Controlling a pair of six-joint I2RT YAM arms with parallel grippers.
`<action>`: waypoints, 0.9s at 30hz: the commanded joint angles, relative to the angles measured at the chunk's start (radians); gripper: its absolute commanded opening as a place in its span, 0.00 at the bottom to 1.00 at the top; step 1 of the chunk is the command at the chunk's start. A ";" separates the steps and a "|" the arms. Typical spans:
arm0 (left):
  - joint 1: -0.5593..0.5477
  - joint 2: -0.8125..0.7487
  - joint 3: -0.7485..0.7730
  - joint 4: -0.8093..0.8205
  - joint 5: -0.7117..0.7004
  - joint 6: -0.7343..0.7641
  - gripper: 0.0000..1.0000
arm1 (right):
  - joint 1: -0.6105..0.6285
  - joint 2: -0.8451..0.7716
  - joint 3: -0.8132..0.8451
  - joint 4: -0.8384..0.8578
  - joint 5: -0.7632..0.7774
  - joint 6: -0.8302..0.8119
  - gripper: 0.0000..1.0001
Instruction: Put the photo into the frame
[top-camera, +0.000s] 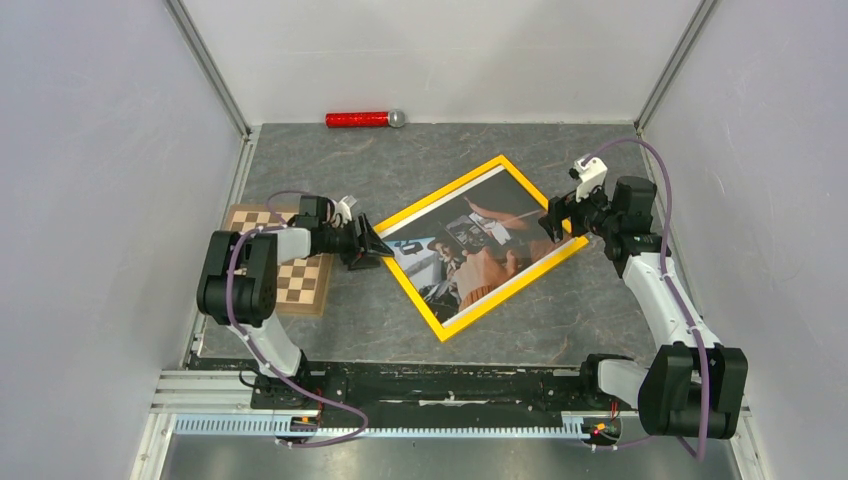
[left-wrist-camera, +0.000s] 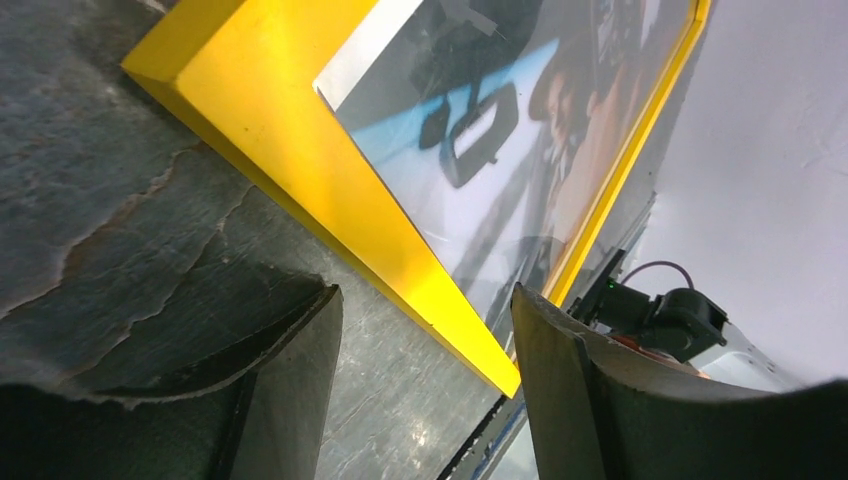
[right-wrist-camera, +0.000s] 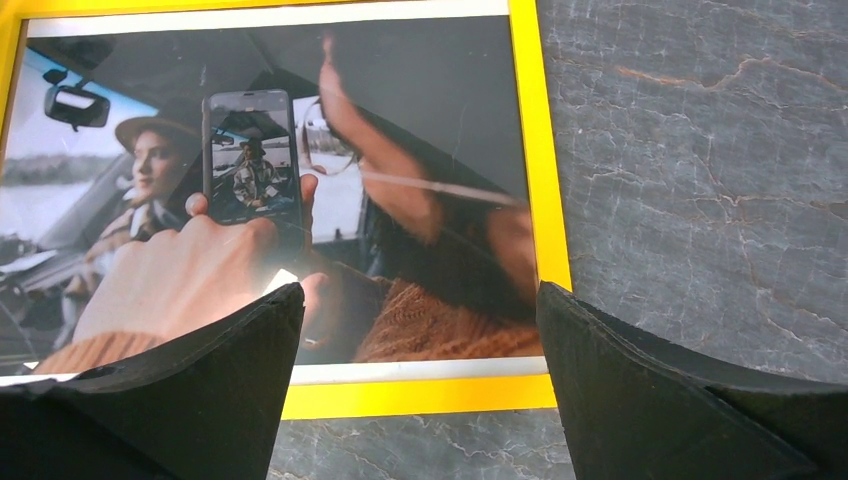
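Observation:
The photo (top-camera: 478, 245), a dark car scene with a thin white border, lies face up inside the yellow-orange frame (top-camera: 445, 329), which lies turned at an angle mid-table. My left gripper (top-camera: 374, 243) is open and empty beside the frame's left corner; the left wrist view shows that frame rail (left-wrist-camera: 330, 190) and photo (left-wrist-camera: 470, 160) just ahead of the fingers (left-wrist-camera: 560, 370). My right gripper (top-camera: 553, 218) is open and empty over the frame's right corner; the right wrist view shows the photo (right-wrist-camera: 300, 200) and the frame rail (right-wrist-camera: 420, 395) between the spread fingers (right-wrist-camera: 610, 370).
A brown-and-cream chessboard (top-camera: 298, 282) lies at the left under the left arm. A red cylinder with a silver cap (top-camera: 362, 119) lies by the back wall. White walls enclose the dark marbled table (top-camera: 560, 320).

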 joint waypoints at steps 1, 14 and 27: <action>0.012 -0.032 0.004 -0.030 -0.139 0.097 0.71 | 0.002 0.002 -0.007 0.064 0.023 0.017 0.90; 0.002 -0.163 0.065 -0.100 -0.172 0.180 0.72 | 0.002 0.155 0.074 0.150 0.106 -0.009 0.91; -0.025 -0.320 0.144 -0.226 -0.207 0.330 0.72 | 0.003 0.490 0.274 0.201 0.096 -0.016 0.78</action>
